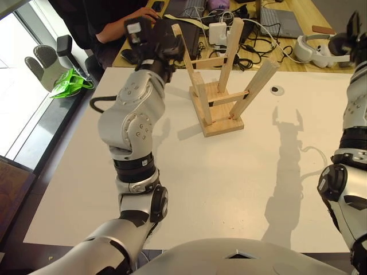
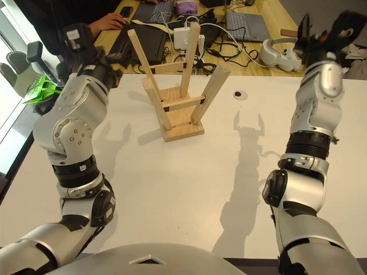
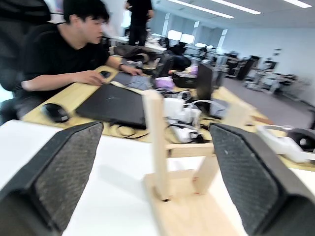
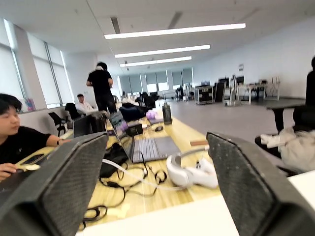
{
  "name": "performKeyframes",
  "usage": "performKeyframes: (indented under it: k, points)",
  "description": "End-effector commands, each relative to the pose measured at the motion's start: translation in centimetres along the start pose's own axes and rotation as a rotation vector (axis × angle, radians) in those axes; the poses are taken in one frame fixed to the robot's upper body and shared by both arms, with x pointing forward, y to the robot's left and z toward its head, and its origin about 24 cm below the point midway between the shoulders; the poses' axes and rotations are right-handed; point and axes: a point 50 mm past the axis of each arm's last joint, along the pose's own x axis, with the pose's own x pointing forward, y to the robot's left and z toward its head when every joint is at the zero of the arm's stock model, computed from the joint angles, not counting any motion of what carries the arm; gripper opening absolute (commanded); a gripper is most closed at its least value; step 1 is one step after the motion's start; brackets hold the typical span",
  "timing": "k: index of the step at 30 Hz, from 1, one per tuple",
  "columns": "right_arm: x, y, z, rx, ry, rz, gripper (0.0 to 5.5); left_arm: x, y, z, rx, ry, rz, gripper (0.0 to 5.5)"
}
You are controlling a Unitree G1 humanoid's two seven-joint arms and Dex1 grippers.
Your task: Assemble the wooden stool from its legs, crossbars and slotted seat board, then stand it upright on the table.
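The wooden stool (image 1: 221, 117) rests upside down on the far part of the white table (image 1: 229, 189), seat board down, its legs (image 1: 232, 48) pointing up and joined by crossbars (image 1: 226, 98). My left gripper (image 1: 166, 40) hangs raised just left of the stool's far leg. In the left wrist view it stands open (image 3: 156, 129), its pads (image 3: 64, 172) wide apart, with a stool leg (image 3: 155, 147) a little beyond them. My right gripper (image 2: 321, 37) is held high at the far right, away from the stool, open (image 4: 156, 137) and holding nothing.
Behind the table stands a wooden desk (image 1: 298, 11) crowded with laptops, cables and a white headset (image 1: 315, 48); a person sits there. A round grommet (image 1: 277, 90) lies right of the stool. A green object (image 1: 66, 83) sits off the table's left edge.
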Motion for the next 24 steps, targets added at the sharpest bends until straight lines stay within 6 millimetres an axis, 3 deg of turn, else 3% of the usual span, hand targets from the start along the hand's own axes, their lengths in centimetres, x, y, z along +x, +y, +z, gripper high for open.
performKeyframes:
  k: [1,4,7,13,17,18,24]
  points:
    - [-0.2,4.2,-4.3,0.097,0.152,0.168,3.71,0.3,1.3,-3.9,0.105,0.155,0.102,3.97]
    - [-1.1,8.0,-6.2,0.149,0.212,0.323,3.71,0.1,-0.2,-4.8,0.100,0.202,0.056,3.97]
    - [-2.4,10.0,-7.0,0.188,0.247,0.427,3.71,-0.2,-2.0,-4.2,0.088,0.189,-0.008,3.97]
    - [-5.4,10.5,-6.7,0.285,0.299,0.496,3.71,-1.0,-3.9,-3.1,0.066,0.175,-0.107,3.97]
    - [-8.2,11.6,-5.9,0.322,0.331,0.584,3.71,-2.7,-4.9,-3.1,0.056,0.191,-0.212,3.97]
    - [-8.9,11.7,-5.7,0.329,0.337,0.597,3.49,-3.3,-5.0,-3.3,0.051,0.206,-0.235,4.00]
    - [-11.0,11.3,-4.5,0.346,0.344,0.607,2.34,-5.8,-4.7,-3.9,0.026,0.240,-0.293,2.99]
